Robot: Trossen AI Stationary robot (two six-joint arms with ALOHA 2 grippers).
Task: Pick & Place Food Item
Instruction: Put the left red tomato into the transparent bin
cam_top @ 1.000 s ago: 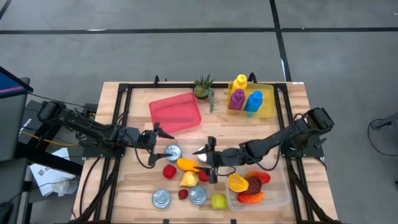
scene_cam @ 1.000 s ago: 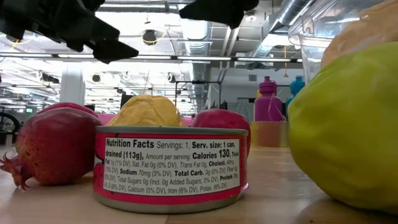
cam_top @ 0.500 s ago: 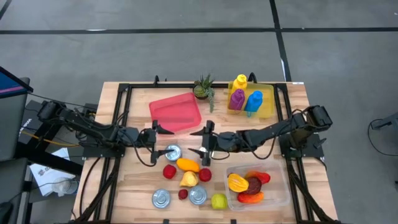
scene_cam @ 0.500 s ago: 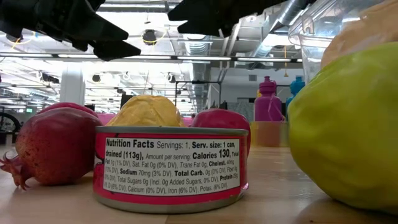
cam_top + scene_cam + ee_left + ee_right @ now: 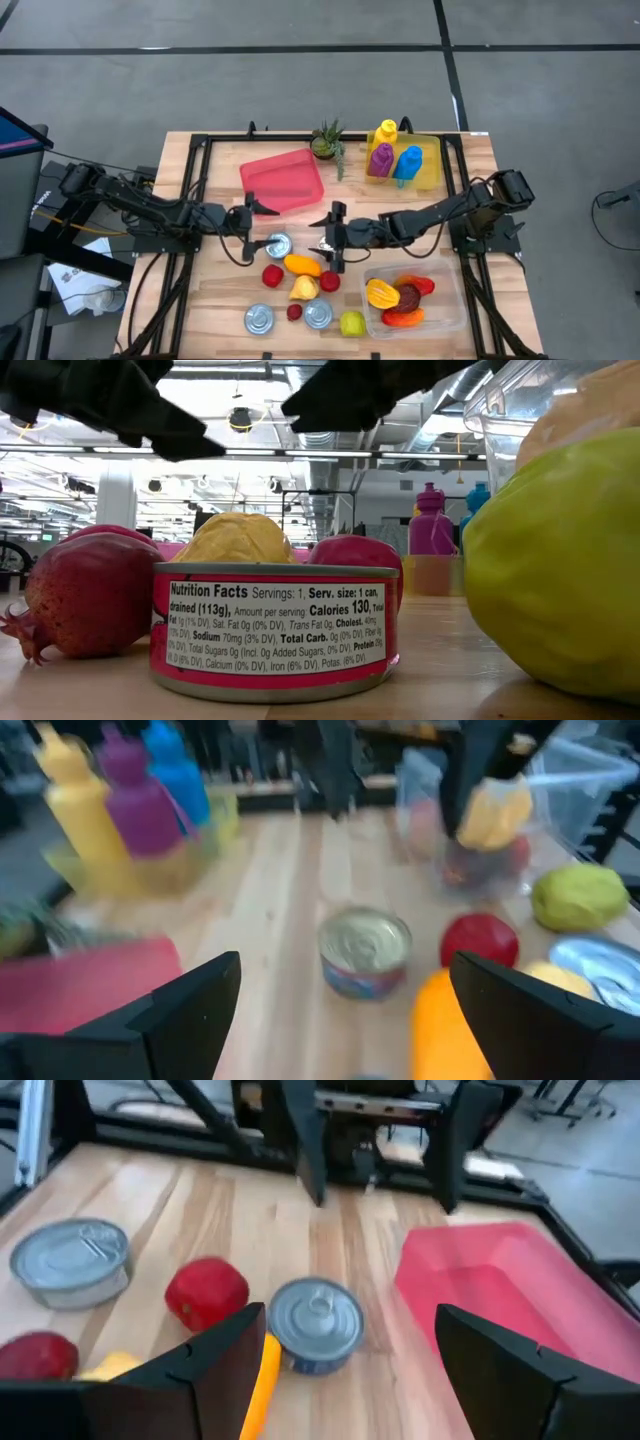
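Looking straight down, the high view shows both arms near the middle of the surface [image 5: 440, 205]: the left end effector [image 5: 257, 217] and the right end effector [image 5: 333, 235], both released, on either side of a small can [image 5: 278, 244], with an orange pepper [image 5: 302, 265] just beside it. Only the low view shows writing: another can [image 5: 275, 628] reads "Nutrition Facts" and "Calories 130". Both wrist views show the small can's lid between spread fingers.

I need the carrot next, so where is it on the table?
In the high view the carrot lies near the table's middle, between the upright can and the yellow fruit, just below the open right gripper.
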